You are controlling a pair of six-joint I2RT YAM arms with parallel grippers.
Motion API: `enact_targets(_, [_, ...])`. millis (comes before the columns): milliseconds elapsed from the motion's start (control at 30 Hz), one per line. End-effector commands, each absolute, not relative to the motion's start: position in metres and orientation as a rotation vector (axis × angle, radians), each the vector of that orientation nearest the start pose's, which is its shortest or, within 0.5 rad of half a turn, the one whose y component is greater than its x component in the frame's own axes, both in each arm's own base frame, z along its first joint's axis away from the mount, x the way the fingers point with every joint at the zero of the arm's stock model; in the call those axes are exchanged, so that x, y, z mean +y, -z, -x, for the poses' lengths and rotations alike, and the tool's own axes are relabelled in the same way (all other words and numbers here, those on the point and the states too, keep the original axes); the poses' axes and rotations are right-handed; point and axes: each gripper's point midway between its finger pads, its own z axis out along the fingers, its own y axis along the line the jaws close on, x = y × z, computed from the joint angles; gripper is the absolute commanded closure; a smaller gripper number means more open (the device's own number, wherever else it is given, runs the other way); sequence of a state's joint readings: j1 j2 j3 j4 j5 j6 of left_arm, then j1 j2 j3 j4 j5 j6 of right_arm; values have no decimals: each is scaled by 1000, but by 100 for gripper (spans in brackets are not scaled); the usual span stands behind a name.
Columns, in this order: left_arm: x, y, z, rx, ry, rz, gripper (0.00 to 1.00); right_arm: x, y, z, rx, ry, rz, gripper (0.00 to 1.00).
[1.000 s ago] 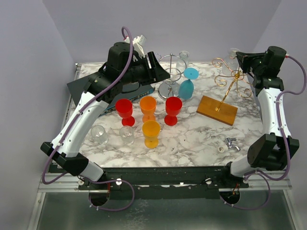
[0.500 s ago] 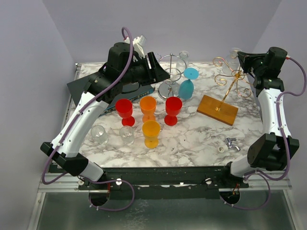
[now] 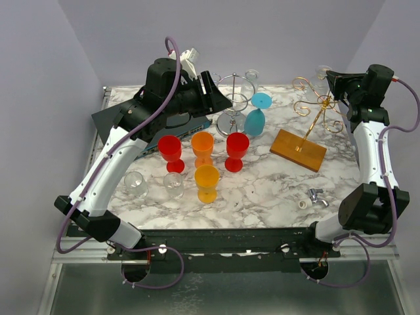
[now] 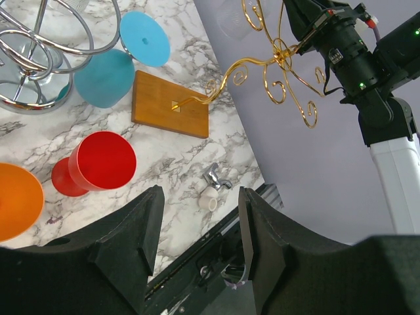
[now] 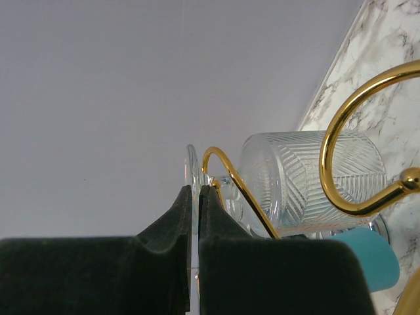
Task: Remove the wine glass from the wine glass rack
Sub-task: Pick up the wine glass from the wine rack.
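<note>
You get bright, even overhead light on the marble table [image 3: 262, 190], soft short shadows under the cups [image 3: 207, 177] on it, glints on the gold rack [image 3: 323, 102] at its far right, the wine glass [image 5: 308, 180] there sharp, your left gripper's fingers [image 4: 128, 249] dark, sharp-edged.

I took this for a robotics lab test cell, not a home. My black-and-white left arm [image 3: 111, 164] and right arm [image 3: 373, 154] were bolted to a black metal frame rail [image 3: 223, 237] at the near edge of a white marble-patterned table [image 3: 262, 187]. Plain pale lilac panels [image 3: 275, 33] closed it in. Purple cables [image 3: 172, 49] looped off both arms. A gold wire wine glass rack [image 3: 298, 149] and red, orange and yellow goblets [image 3: 207, 177] stood like staged props.
</note>
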State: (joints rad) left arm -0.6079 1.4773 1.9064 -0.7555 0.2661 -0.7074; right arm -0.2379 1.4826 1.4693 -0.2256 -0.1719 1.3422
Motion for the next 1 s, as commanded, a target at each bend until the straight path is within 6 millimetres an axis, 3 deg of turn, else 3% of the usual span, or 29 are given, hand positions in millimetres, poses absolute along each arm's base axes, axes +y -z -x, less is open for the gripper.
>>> enact_targets(0, [-286, -438, -290, 2013, 1122, -90, 45, -58, -412, -468, 1306, -904, -1192, 99])
enact_targets(967, [-287, -436, -293, 2017, 1123, -87, 45, -65, -433, -462, 1266, -858, -1162, 99])
